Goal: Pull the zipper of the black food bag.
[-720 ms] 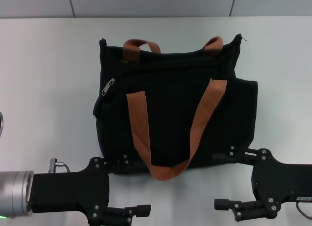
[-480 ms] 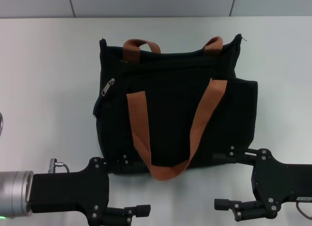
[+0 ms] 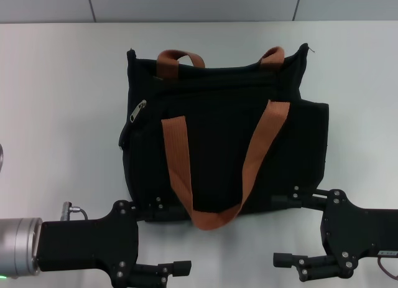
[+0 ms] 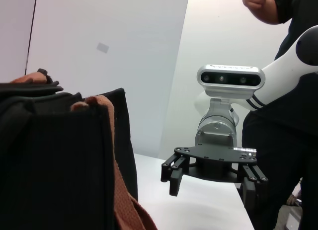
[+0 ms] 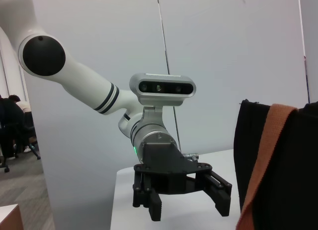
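A: Where does the black food bag [image 3: 224,135] sit?

B: Upright on the white worktop [image 3: 62,101], its opening at the top and its base at the bottom. One rust-orange strap [image 3: 214,170] loops down across the bag's face and past its near edge; the other strap [image 3: 180,56] pokes out along the bag's far edge.

A: And the zipper [image 3: 137,111]?

B: A small silver pull tab near the bag's far left corner, lying slanted on the black fabric, just below the far edge. Nothing touches it.

A: The grippers?

B: Both hang just off the bag's near edge. The left gripper [image 3: 163,241] is at the near left corner, fingers spread wide, one finger close against the bag's edge; whether it touches I cannot tell. The right wrist view shows it [image 5: 186,192] spread and holding nothing, beside the bag [image 5: 293,175].

A: The right one?

B: The right gripper [image 3: 291,231] is at the bag's near right corner, likewise spread and holding nothing, as the left wrist view confirms [image 4: 213,183].
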Tool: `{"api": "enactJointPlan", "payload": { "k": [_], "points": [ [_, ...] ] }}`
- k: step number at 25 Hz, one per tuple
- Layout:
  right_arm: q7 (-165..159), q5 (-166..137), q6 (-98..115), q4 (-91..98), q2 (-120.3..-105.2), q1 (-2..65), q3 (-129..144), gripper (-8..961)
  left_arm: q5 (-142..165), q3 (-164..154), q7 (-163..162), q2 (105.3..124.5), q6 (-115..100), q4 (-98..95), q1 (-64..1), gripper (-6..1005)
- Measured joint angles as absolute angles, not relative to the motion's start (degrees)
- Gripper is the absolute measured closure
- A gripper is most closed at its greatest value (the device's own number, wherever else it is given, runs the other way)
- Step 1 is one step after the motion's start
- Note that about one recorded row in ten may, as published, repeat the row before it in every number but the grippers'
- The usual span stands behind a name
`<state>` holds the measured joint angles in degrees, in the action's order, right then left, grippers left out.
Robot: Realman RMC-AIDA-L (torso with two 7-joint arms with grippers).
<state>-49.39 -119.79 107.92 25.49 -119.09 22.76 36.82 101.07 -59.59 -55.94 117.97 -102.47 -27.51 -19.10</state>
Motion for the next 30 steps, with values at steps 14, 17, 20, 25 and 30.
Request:
{"api": "enactJointPlan", "payload": {
  "k": [14,17,20,25,30],
  "points": [
    [-49.4,-119.8,107.8,25.5,-119.09,22.7,36.7,121,99.4,-49.1,-52.1,118.52,-112.3,-27.3,-19.9,169],
    [-49.4,-119.8,107.6,25.5,-119.09,22.7,36.7,121,96.2,-46.4,-50.9,118.48,-113.1,-26.3,-19.9,169],
    [-49.4,-119.8,107.6,25.5,-119.09,22.7,36.7,121,91.4,-40.7,-50.8,118.08,-111.3,-24.1,-20.0,168],
    [-49.4,-119.8,107.6,25.5,-119.09,22.6,36.7,121,91.8,-36.7,-52.7,115.86,-105.5,-24.4,-20.1,168],
    [-49.7,-119.8,107.6,25.5,-119.09,22.6,36.7,121,94.9,-36.9,-54.1,113.46,-102.5,-24.5,-21.2,169]
  ]
}}
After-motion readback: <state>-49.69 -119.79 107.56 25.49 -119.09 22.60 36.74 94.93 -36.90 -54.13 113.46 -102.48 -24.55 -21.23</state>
